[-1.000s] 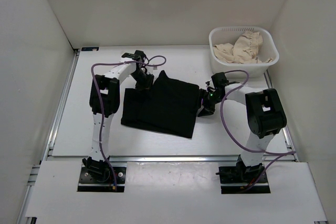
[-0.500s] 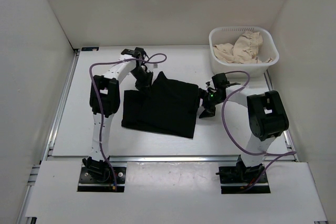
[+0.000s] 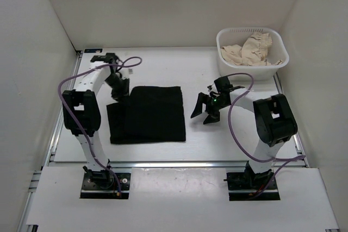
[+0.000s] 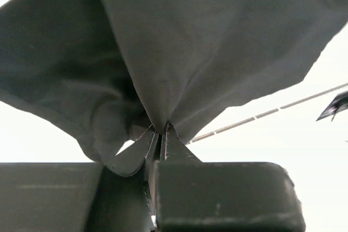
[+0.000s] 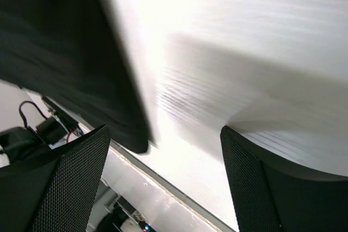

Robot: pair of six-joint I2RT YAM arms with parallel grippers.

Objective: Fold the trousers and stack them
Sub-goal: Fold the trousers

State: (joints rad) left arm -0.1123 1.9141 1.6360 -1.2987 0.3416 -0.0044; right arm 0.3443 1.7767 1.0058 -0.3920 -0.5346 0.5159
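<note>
We see the table (image 3: 234, 137) carrying the trousers (image 3: 148, 115) as a folded black square, just off centre toward 9 o'clock. Our left pincer (image 3: 117, 95) is clamped on a pinch of cloth at their 11 o'clock corner. Our right pincer (image 3: 203, 113) hangs spread wide and empty at their 3 o'clock, apart from them. If that left pincer lifts away without letting go, we judge it drags the corner and undoes the fold.

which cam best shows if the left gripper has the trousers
Left wrist: close up, the left gripper is shut on a pinch of the trousers. Top external shows it at their far-left corner, grip too small. Right wrist: only a blurred dark edge.
</note>
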